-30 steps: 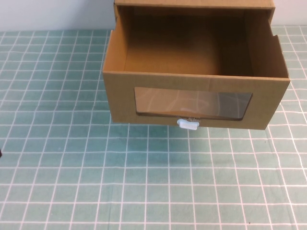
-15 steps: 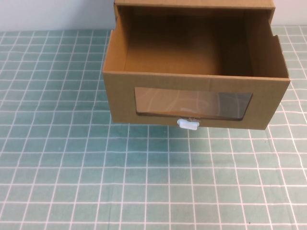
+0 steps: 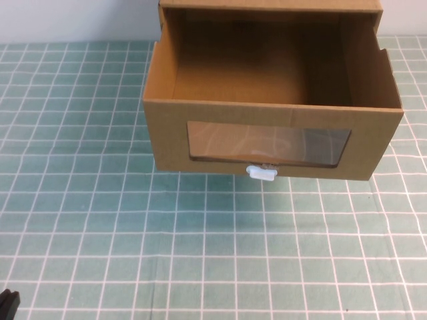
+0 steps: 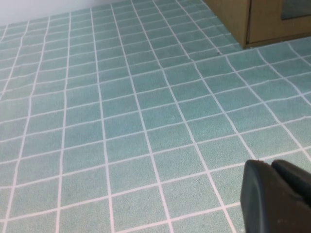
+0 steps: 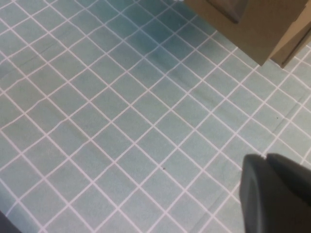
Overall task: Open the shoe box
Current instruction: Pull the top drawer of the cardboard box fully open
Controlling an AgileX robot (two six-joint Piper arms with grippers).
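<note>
The brown cardboard shoe box (image 3: 167, 137) stands at the back of the table, its drawer pulled out of the outer sleeve (image 3: 267, 5) and empty inside. The drawer front has a clear window (image 3: 267, 143) and a small white handle (image 3: 261, 173). My left gripper (image 4: 272, 164) is shut on nothing, low over the mat near the front left corner; only its dark tip (image 3: 7, 301) shows in the high view. My right gripper (image 5: 266, 158) is shut and empty, away from the box (image 5: 257, 29) and outside the high view. A box corner (image 4: 243, 19) shows in the left wrist view.
A green mat with a white grid (image 3: 200, 253) covers the table. A pale wall runs behind the box.
The box has not moved. A dark part of the left arm at the left edge a second ago is gone; the left gripper's tip now shows in the front left corner.
</note>
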